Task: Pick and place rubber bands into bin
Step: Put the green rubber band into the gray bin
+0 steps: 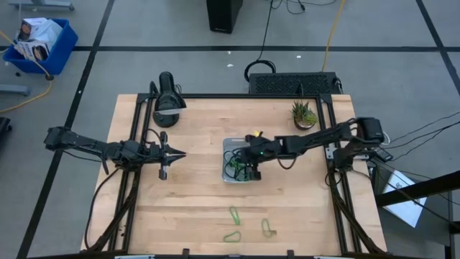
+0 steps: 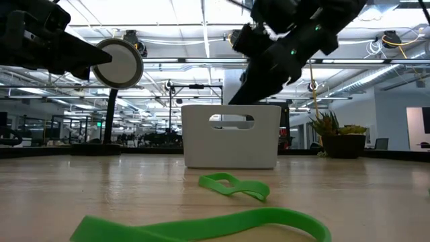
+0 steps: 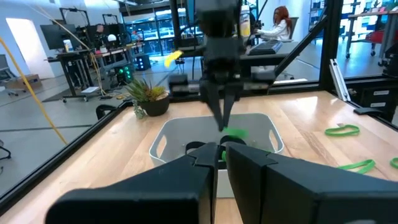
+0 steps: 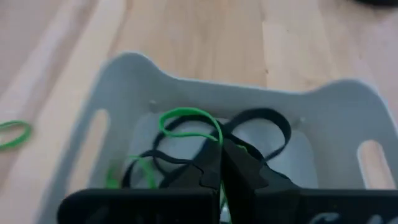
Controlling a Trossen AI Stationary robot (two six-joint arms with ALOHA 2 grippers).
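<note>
The bin (image 1: pixel 228 146) stands at the table's middle and shows in the low view as a white box (image 2: pixel 232 144). Dark rubber bands (image 4: pixel 267 118) and green ones lie inside it. My right gripper (image 4: pixel 221 158) reaches from the table's right to above the bin (image 3: pixel 161 140), shut on a green rubber band (image 4: pixel 186 115). Three more green rubber bands lie flat near the table's front edge (image 1: pixel 234 214) (image 1: pixel 231 236) (image 1: pixel 267 229). My left gripper (image 1: pixel 176 153) waits at the table's left, slightly open with nothing in it, pointing level at the bin. My right gripper pinches one green rubber band between its two fingertips at a spot on the loop (image 4: pixel 214 134). The fingers slant down into the bin from the table's right side. The rest of the loop curves out past the fingertips over the dark bands; whether it rests on them I cannot tell.
A black lamp-like stand (image 1: pixel 167 97) sits at the table's far left. A small potted plant (image 1: pixel 304 114) stands at the far right. A blue crate (image 1: pixel 39 43) is on the floor beyond the table. A person (image 3: pixel 277 28) sits at a desk in the room behind.
</note>
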